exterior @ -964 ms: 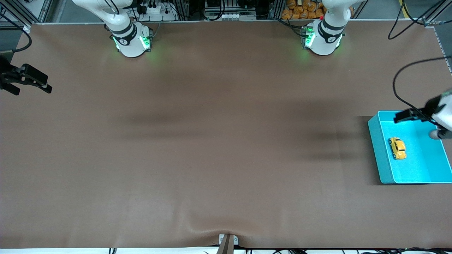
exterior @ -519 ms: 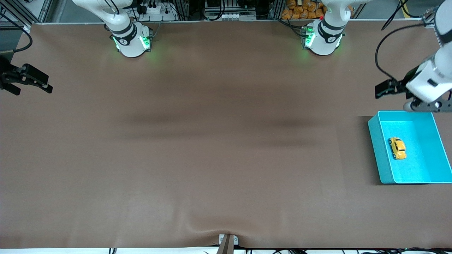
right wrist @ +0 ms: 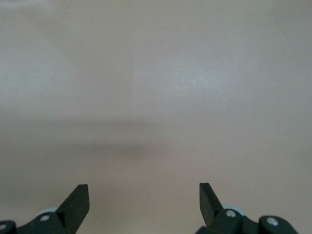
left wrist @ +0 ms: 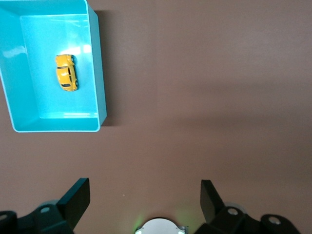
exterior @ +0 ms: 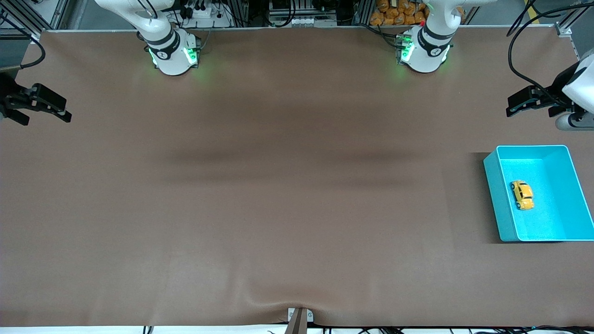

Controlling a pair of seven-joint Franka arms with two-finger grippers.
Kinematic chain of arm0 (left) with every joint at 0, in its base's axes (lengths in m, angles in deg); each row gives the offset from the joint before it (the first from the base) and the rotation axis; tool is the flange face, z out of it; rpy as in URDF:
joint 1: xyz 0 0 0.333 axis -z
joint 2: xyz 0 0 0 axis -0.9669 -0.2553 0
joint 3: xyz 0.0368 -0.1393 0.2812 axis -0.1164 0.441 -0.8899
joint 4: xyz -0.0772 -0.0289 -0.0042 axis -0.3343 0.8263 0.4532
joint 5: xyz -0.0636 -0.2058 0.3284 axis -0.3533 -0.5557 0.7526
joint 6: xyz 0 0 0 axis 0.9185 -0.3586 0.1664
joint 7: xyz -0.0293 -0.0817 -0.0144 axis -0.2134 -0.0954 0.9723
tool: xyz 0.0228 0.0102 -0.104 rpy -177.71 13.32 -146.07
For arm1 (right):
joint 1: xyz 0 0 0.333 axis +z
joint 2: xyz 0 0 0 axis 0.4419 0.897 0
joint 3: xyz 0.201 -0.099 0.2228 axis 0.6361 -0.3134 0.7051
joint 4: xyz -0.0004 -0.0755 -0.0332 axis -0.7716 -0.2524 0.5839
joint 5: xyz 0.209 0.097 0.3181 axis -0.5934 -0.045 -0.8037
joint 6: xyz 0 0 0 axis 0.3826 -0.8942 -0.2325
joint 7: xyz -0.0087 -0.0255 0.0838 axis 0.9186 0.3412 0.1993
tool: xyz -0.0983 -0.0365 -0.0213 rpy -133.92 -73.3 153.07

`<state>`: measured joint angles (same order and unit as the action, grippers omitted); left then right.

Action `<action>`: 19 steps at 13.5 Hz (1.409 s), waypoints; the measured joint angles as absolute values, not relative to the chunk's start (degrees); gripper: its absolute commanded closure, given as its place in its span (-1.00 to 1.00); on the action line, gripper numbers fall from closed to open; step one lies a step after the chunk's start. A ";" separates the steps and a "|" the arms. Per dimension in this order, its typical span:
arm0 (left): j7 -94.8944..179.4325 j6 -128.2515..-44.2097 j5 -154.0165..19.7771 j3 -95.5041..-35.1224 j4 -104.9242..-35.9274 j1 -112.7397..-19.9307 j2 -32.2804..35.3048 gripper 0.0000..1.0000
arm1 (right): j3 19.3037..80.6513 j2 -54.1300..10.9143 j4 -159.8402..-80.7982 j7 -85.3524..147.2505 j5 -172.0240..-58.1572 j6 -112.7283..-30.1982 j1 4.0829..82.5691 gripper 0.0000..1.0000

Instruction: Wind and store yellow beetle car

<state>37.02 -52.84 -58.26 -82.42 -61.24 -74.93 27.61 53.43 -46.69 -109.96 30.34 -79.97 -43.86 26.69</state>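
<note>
I see one container, a turquoise bin (exterior: 568,160), open-topped and rectangular, sitting on the table at the left arm's end. Inside it lies the car (exterior: 522,195), a small glossy yellow toy with a rounded body and dark windows; it rests on the bin floor close to the long wall that faces the middle of the table, and it is the only thing in the bin. My left wrist view looks straight down on the same bin (left wrist: 95,63) and shows the car (left wrist: 66,79) lying lengthwise along that wall, wheels down as far as I can tell. The table (exterior: 278,185) is covered by a plain brown mat with soft shadow bands across its middle and a slight wrinkle at the edge nearest the front camera, where a small metal bracket (exterior: 299,317) sits. Along the edge where the two white arm bases stand with green lights, I see metal framing, cables and a heap of orange items (exterior: 397,14). My left gripper (exterior: 529,103) hangs over bare mat beside the bin, toward the bases, fingers spread wide and holding nothing. My right gripper (exterior: 39,104) waits over the mat at the right arm's end of the table, fingers also spread and empty.
</note>
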 measured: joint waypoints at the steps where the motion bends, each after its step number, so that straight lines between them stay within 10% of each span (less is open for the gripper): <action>1: 37.80 -52.80 -58.90 -82.45 -61.11 -74.93 27.61 -1.00 | 53.43 -46.69 -109.95 30.34 -79.97 -43.86 26.69 -1.00; 19: 38.28 -53.03 -57.00 -80.56 -59.44 -73.84 29.83 -1.00 | 53.41 -46.69 -109.88 30.34 -80.46 -43.88 26.69 -1.00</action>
